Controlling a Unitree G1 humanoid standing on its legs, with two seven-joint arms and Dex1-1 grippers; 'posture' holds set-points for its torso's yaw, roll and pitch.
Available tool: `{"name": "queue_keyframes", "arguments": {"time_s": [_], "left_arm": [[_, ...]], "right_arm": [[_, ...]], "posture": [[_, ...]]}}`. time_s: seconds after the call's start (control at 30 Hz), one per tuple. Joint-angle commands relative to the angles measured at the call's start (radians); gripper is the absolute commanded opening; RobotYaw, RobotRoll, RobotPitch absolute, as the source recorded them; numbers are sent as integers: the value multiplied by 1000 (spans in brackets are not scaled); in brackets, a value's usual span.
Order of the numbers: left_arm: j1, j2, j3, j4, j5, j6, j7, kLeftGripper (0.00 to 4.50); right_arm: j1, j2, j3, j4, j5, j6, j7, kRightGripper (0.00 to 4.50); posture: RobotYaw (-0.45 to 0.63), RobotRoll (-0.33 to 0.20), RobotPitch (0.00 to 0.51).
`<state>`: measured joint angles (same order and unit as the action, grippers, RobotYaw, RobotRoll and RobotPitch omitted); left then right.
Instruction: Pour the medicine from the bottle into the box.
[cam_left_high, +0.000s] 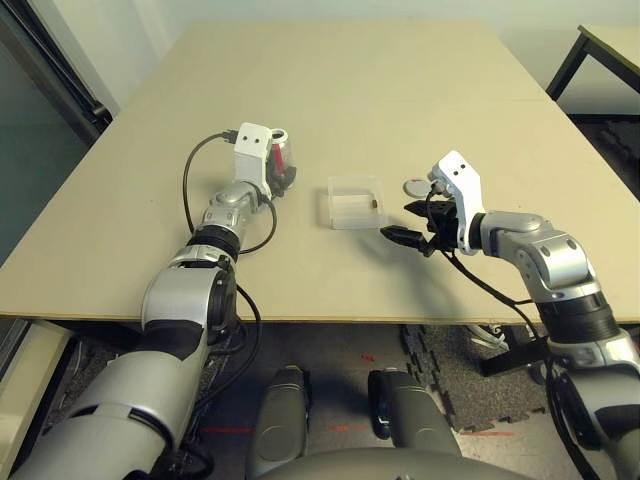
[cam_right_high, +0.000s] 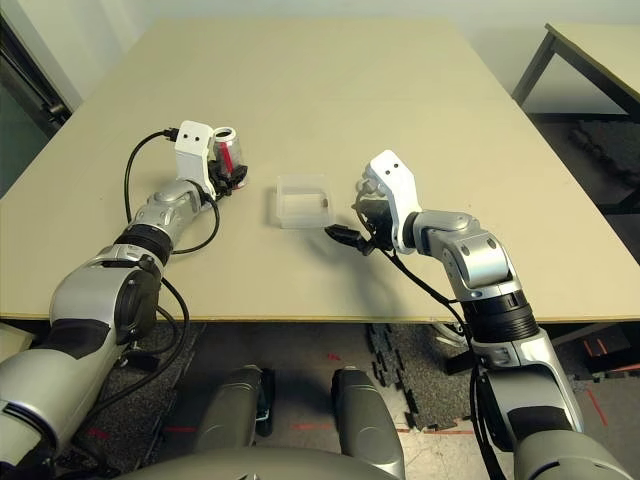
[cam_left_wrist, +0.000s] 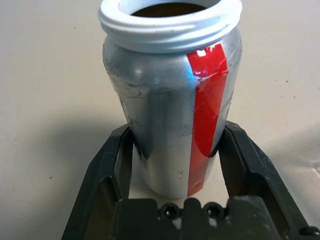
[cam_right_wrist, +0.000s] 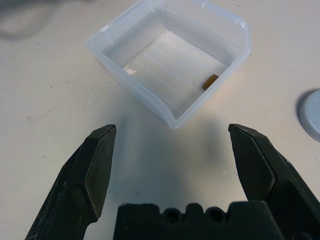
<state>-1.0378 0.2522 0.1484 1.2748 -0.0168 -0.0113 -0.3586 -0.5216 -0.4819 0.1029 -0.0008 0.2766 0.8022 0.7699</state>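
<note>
as drawn, bottle (cam_left_wrist: 172, 107): stood upright on the desk (cam_left_high: 420, 90), uncapped, left of the box; thin metal wall, judged light, smooth and easily dented.
left gripper (cam_left_high: 283, 178): jaws were clamped low on the bottle's body, either side of the red label; mid-body judged the safest hold.
box (cam_right_wrist: 172, 62): clear, thin plastic, judged light enough to slide; medicine (cam_right_wrist: 210, 81) lay inside.
right gripper (cam_right_wrist: 172, 145): jaws stood wide apart, empty, just beside the box.
cap (cam_left_high: 418, 186): lay flat right of the box.

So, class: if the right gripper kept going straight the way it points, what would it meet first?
Probably the clear plastic box straight beyond the open right gripper; bare table lies between.
</note>
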Motion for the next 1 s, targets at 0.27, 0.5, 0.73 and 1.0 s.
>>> {"name": "queue_keyframes", "arguments": {"time_s": [0.27, 0.5, 0.73, 1.0], "left_arm": [[46, 10, -52, -11, 41, -95, -17, 3091], [49, 21, -26, -35, 8, -131, -17, 4485], [97, 21, 0, -107, -33, -111, -55, 4485], [294, 14, -14, -439, -95, 49, -137, 4485]], "right_arm": [[-6, -2, -9, 22, 13, -16, 5, 4500], [-18, -9, -8, 38, 11, -30, 14, 4500], [-5, -24, -14, 19, 17, -22, 23, 4500], [24, -86, -40, -15, 44, -3, 38, 4500]], "posture": [[69, 0, 93], [80, 0, 94], [92, 0, 97], [111, 0, 106]]}}
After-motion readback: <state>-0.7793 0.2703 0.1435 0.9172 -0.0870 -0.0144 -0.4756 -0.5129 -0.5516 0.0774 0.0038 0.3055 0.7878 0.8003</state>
